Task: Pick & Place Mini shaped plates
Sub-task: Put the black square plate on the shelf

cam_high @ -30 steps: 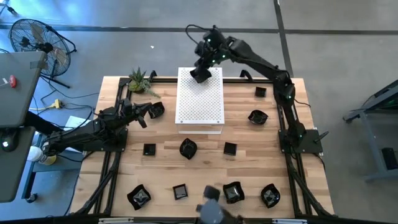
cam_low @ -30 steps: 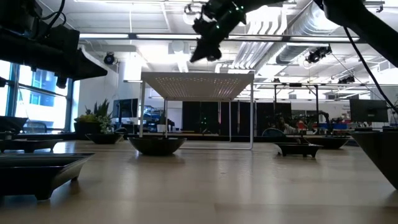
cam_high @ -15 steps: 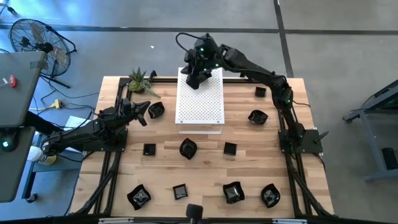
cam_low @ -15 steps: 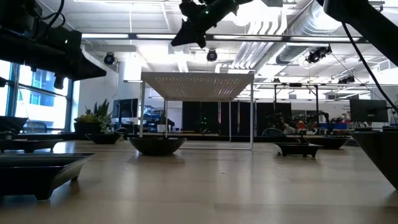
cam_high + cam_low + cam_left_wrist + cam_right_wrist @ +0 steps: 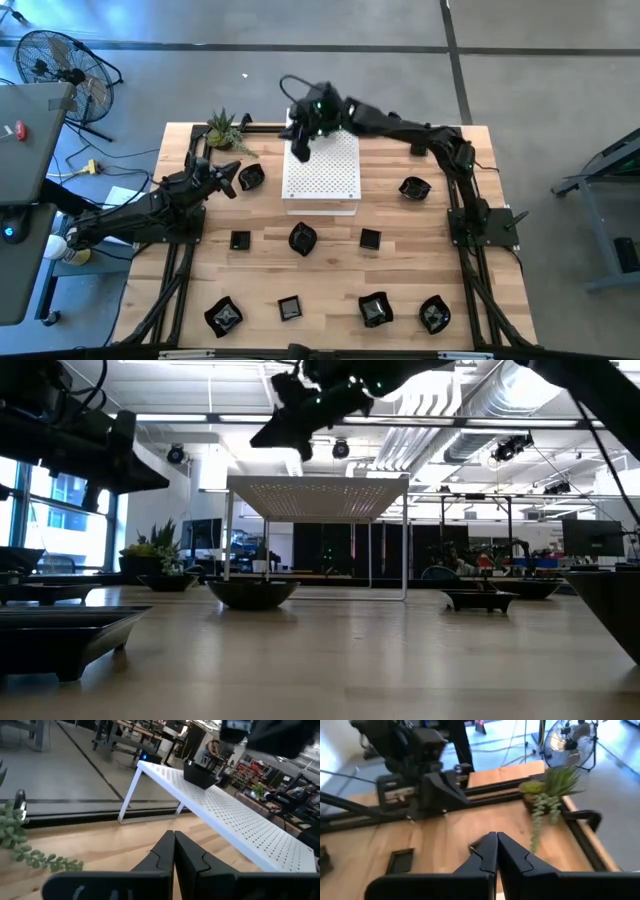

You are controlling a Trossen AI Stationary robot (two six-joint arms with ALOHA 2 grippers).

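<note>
The right gripper [image 5: 297,143], clenched empty like the left gripper [image 5: 232,180], has swung leftward over the white board [image 5: 322,170]; mini shaped plates [image 5: 302,238] dot the table, likely light, slippery, best rim-pinched.

Overhead and table-level views, both on the white perforated board [image 5: 321,167].

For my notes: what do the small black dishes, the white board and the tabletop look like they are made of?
The small black dishes: probably glazed ceramic or hard plastic; they look smooth and dark, with rigid rims. I cannot tell which.
The white board: likely painted sheet metal or plastic; thin, flat, matte white, with an even grid of holes, raised on thin legs.
The tabletop: wood, pale planks with visible grain and seams.
</note>
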